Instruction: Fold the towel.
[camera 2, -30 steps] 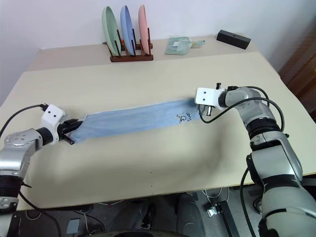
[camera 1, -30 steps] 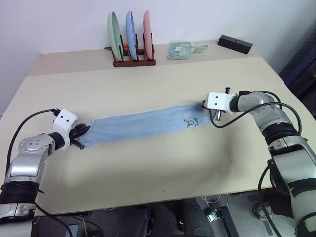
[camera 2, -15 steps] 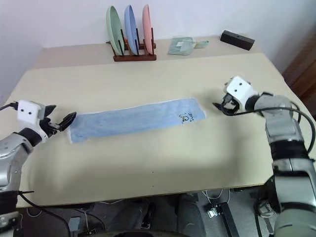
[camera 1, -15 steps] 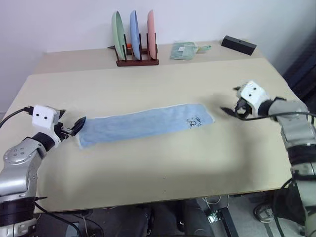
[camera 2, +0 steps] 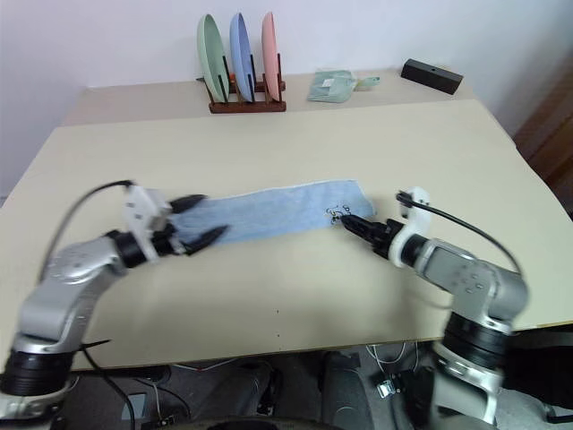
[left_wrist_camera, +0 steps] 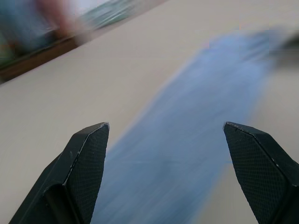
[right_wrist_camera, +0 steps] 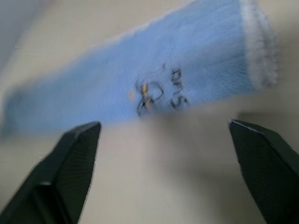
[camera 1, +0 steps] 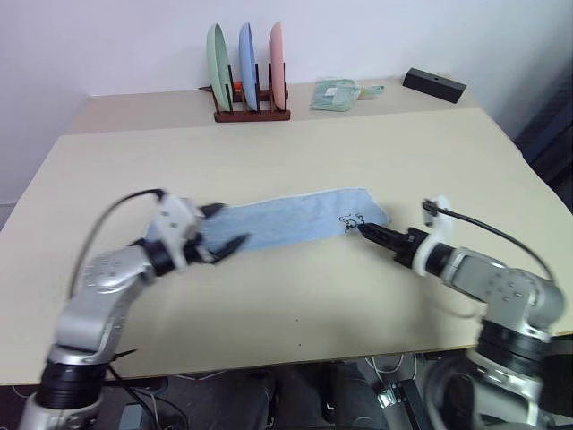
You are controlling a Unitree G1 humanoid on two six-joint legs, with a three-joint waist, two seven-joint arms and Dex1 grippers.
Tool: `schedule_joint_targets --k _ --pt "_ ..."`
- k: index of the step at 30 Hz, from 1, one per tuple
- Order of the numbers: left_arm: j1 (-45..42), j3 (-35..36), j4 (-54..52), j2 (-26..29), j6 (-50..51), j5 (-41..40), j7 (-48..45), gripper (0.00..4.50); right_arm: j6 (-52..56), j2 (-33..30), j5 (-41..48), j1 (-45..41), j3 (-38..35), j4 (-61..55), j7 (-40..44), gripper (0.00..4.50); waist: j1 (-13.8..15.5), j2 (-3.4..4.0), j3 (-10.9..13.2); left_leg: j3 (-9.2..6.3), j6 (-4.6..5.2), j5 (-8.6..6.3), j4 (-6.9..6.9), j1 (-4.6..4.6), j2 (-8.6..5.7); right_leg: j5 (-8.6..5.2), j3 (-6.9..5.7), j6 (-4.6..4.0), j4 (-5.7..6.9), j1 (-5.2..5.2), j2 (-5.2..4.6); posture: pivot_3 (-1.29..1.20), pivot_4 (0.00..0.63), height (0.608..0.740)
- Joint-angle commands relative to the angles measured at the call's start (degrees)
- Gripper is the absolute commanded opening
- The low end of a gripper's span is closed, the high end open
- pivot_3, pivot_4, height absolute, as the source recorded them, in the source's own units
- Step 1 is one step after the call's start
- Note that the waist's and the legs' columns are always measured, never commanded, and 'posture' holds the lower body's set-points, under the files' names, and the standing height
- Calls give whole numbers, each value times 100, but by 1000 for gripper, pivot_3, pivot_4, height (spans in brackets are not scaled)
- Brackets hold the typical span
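Hovering with both jaws spread wide, my left pincer [camera 2: 192,221] sits over the towel's left end, one black finger above the blue cloth and the other just off its near edge; nothing is gripped. My right pincer [camera 1: 370,233] is spread just as wide and holds nothing, its tips pointing at the towel's right end, just beside the corner with the small dark embroidered mark [right_wrist_camera: 156,92]. From the right wrist I see that mark between my two fingers and the whitish trim of the short edge beyond the right finger's tip.

Between the pincers, the towel [camera 1: 295,215] lies flat on the bench [camera 1: 295,143] as one long narrow light blue strip, running left to right and angled slightly away at its right end. Farther back stands a wooden rack [camera 1: 252,114] with three upright plates, green, blue and pink. Beside it lies a small mint-green folded cloth [camera 1: 335,93], and a black box [camera 1: 434,84] sits near the far right corner.
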Motion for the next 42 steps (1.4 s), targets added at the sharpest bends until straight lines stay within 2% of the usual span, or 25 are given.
schedule_joint_targets --k 1,8,9,11,17,18,24,27,30,32,33,37,40,42 --pt "-53 -350 -169 -50 -12 70 -104 4001 317 488 -128 -587 -992 208 -967 4434 -20 6 -5 0 0 0 -5 3 0 0 0 0 0 -1 1 0 150 740" --pt "-118 -416 -107 -250 26 -28 -59 4001 66 1007 -291 -1412 -1971 951 -2052 4434 -1 11 -42 1 1 1 -3 13 0 0 0 0 0 10 2 0 150 740" --pt "-107 -418 -112 -253 29 -35 -69 4020 24 1005 -298 -1432 -1956 1007 -2111 3919 4 11 -48 1 1 0 -4 15 -1 0 0 0 0 13 2 0 150 740" --pt "-84 -400 -118 -269 63 -69 -68 4020 -21 998 -248 -1440 -1898 1059 -2165 3205 0 11 -50 1 1 0 -6 17 0 0 0 0 0 13 2 0 150 740" --pt "-54 -247 -11 -358 113 -155 38 4020 -143 976 -155 -1439 -1868 998 -2351 208 -24 13 -50 1 1 0 -8 16 0 0 0 0 1 10 2 0 150 740" --pt "-49 -231 15 -368 101 -153 57 4020 -206 916 -146 -1459 -1920 994 -2391 40 -25 13 -52 1 1 0 -8 16 0 0 0 0 1 10 2 0 150 740" --pt "-72 -176 266 -466 -19 -17 233 4020 -129 119 -19 -1330 -2311 776 -2408 40 28 15 -51 0 3 0 -8 15 -5 0 0 0 -1 13 -1 0 150 740" --pt "-154 -159 445 -539 -78 -25 259 4020 -160 -753 47 -1011 -2375 823 -2035 40 20 15 -51 0 3 0 -9 15 -4 0 0 0 -3 12 -1 0 150 740" --pt "-232 -143 608 -611 -94 -46 276 4020 -348 -1315 13 -783 -2155 894 -1747 40 11 16 -52 2 3 0 -9 13 -3 0 2 0 -3 12 -2 0 150 740" --pt "-289 -172 729 -652 -124 -20 269 4020 -577 -1678 11 -599 -1537 681 -1314 40 -15 17 -52 4 3 0 -8 13 -2 0 2 0 -4 13 -2 0 150 740" --pt "-291 -193 831 -651 -119 21 275 4020 -1025 -1969 -110 -431 -795 340 -824 40 -35 18 -53 8 3 0 -9 14 1 0 5 0 -3 12 0 0 150 740" --pt "-221 -221 998 -598 -191 153 233 4020 -2397 -2807 -530 -112 1302 -473 674 40 -140 22 -54 13 3 0 -16 16 6 -1 8 1 -2 6 3 0 150 740" --pt "-183 -177 969 -600 -193 166 234 4020 -3143 -3227 -862 86 2432 -793 1472 40 -99 16 -54 10 2 0 -18 16 8 -1 5 1 -6 8 7 0 150 740" --pt "-157 -139 939 -613 -197 183 280 4020 -3793 -3595 -1404 273 3323 -959 1943 40 -16 9 -54 5 3 -1 -10 13 7 -1 0 2 -13 15 5 0 150 740"
